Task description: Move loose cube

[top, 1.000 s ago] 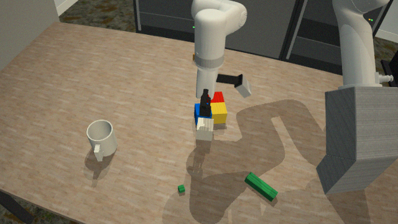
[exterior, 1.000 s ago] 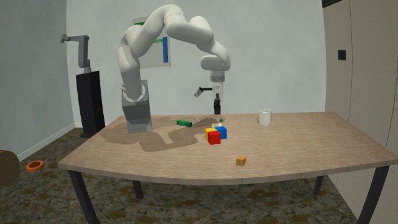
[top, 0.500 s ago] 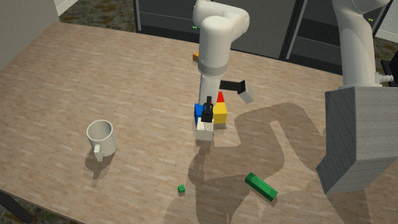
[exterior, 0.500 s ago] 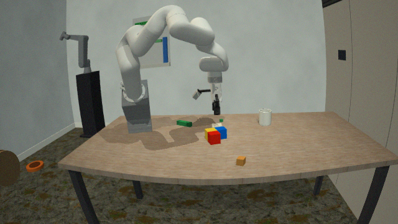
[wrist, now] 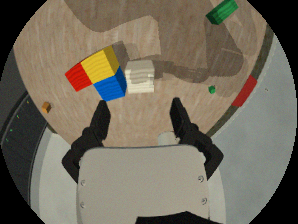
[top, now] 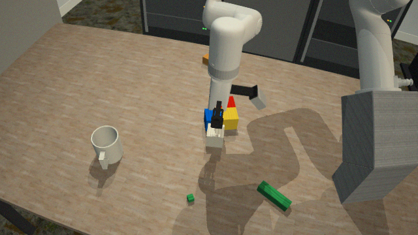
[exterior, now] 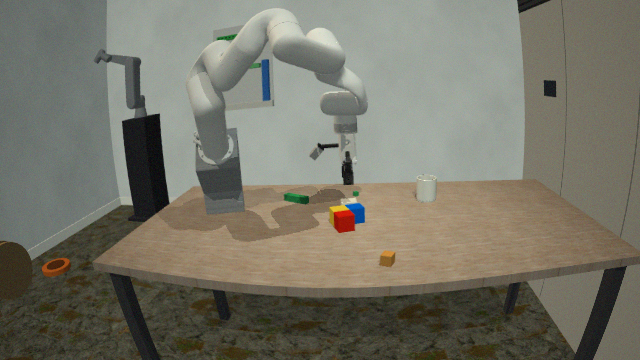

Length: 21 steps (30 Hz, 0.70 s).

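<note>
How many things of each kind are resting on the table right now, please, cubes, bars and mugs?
Cubes: 6, namely red cube, yellow cube, blue cube, white cube, orange cube, small green cube
Bars: 1, the green bar
Mugs: 1, the white mug
Total: 8
</note>
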Available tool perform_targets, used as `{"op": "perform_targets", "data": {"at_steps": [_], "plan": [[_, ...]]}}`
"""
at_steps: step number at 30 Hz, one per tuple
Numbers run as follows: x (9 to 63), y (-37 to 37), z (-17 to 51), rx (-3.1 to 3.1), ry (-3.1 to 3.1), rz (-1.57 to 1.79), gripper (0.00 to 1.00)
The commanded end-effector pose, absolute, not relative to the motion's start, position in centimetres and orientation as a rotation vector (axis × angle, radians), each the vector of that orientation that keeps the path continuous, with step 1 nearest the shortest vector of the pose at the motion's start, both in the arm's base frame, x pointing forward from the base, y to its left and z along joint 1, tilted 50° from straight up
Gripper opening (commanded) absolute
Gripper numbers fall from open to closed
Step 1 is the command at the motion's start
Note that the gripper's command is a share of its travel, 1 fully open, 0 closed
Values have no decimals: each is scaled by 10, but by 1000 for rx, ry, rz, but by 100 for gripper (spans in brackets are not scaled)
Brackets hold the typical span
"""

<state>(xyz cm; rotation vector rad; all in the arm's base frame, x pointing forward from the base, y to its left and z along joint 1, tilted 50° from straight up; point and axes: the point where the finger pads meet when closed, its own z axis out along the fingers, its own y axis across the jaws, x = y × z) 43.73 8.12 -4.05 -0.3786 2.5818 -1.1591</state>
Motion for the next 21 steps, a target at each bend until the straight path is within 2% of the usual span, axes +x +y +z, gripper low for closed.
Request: {"op": "perform_targets", "data": {"at_steps": [1, 21], "plan": [[437, 84, -40, -299, 2573, -1133, 100], [438, 84, -40, 872, 2234, -737, 100]]}}
